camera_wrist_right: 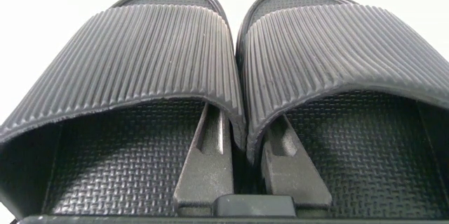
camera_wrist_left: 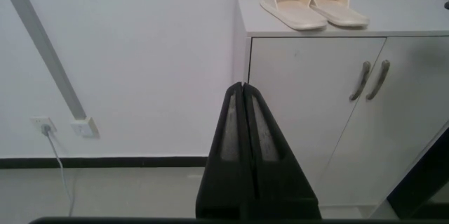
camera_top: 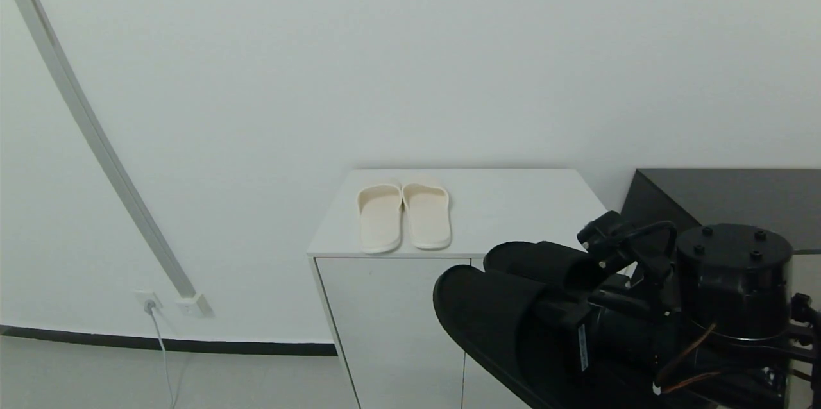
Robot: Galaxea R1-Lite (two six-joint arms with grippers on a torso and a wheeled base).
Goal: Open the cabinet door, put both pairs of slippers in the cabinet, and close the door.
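The right pincer [camera_wrist_right: 245,133] is clamped on the black slippers [camera_top: 507,306] before the closed cabinet [camera_top: 385,313], cream slippers [camera_top: 404,215] lie on its top, and the left pincer [camera_wrist_left: 243,97] is pressed together, empty.

Cream slippers [camera_top: 383,218] sit paired atop the closed white cabinet [camera_top: 385,319]; black ribbed slippers [camera_top: 494,306] hang clamped in the right gripper [camera_wrist_right: 245,140].
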